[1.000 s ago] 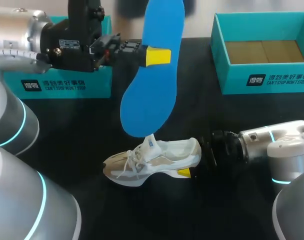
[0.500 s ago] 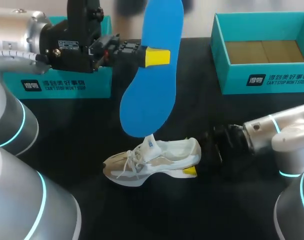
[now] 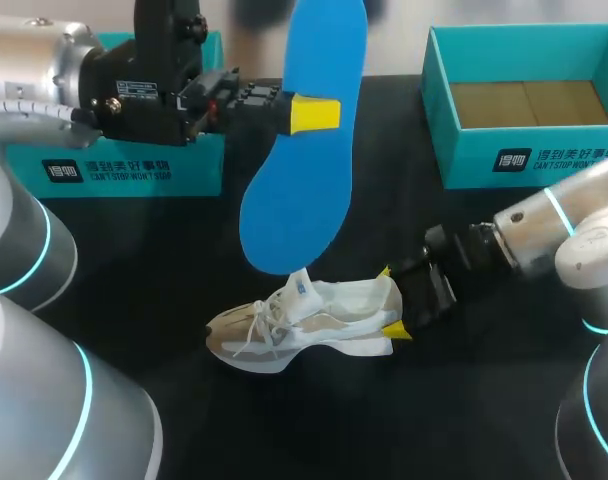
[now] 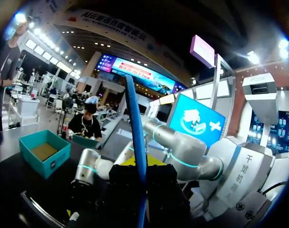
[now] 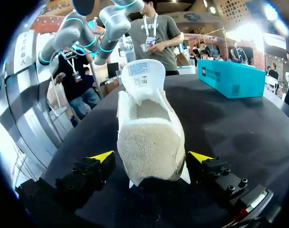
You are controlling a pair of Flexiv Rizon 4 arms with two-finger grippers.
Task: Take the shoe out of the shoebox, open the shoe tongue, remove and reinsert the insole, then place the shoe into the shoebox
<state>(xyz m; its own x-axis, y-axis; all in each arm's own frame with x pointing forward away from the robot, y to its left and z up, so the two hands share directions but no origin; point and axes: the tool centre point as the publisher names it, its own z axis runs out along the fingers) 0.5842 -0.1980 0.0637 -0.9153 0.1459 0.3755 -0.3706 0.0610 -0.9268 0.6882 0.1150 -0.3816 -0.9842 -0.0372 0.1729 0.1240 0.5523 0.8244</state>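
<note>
up close, shoe (image 5: 149, 133) within right tool (image 5: 151, 156)

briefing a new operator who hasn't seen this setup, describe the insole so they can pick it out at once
Start at the black table and find the white shoe near its middle. Just above it, the left gripper holds the insole up on end. It is the only flat, bright blue, foot-shaped piece; the two boxes behind are teal.

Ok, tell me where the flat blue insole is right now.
In the head view the flat blue insole hangs upright near the table's middle, clamped in the left gripper, its lower end above the white lace-up sneaker.
</note>
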